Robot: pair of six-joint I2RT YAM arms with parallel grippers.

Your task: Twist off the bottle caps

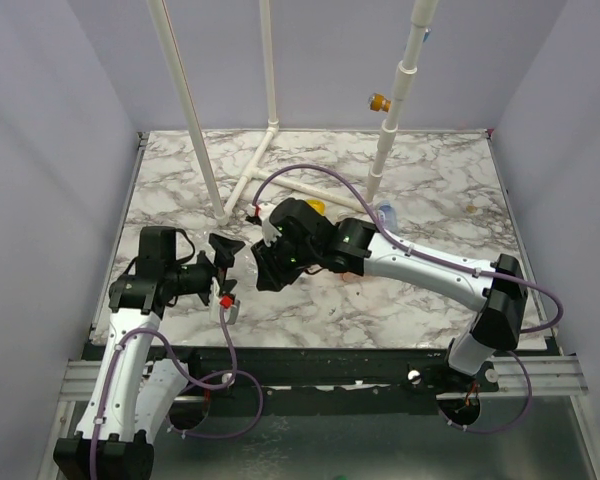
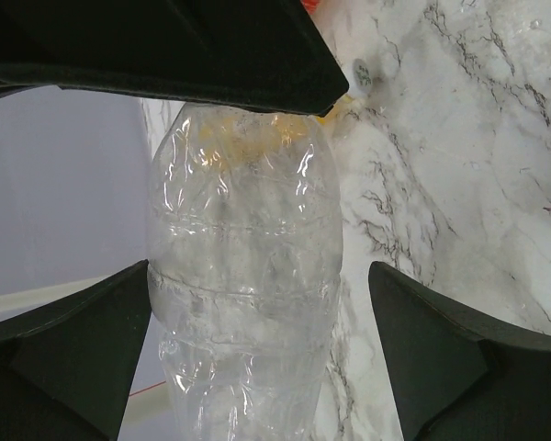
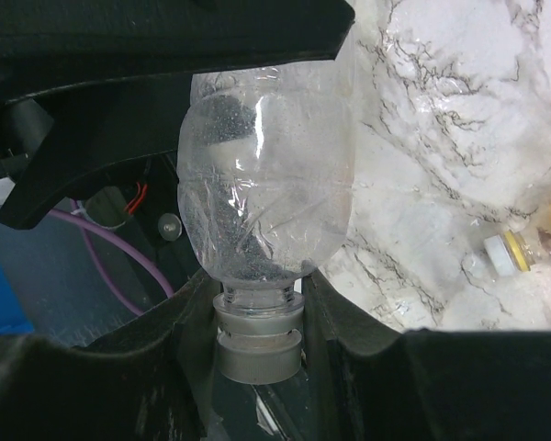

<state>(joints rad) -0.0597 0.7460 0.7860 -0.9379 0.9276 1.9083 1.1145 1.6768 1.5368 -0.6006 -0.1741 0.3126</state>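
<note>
Mid-unscrewing, right tool [image 3: 257, 344] pinches the cap [image 3: 257, 360] of the clear bottle [image 3: 266, 184]; left tool [image 2: 257, 308] gapes around its body, likely needing to clamp before twisting.

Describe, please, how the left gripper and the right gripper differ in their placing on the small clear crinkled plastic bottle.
The left gripper straddles the wide body of the small clear plastic bottle; the right gripper sits at its pale round screw cap. The left gripper's jaws stand apart, a gap showing on one side; the right gripper's look closed on the cap. Both address the same bottle.
</note>
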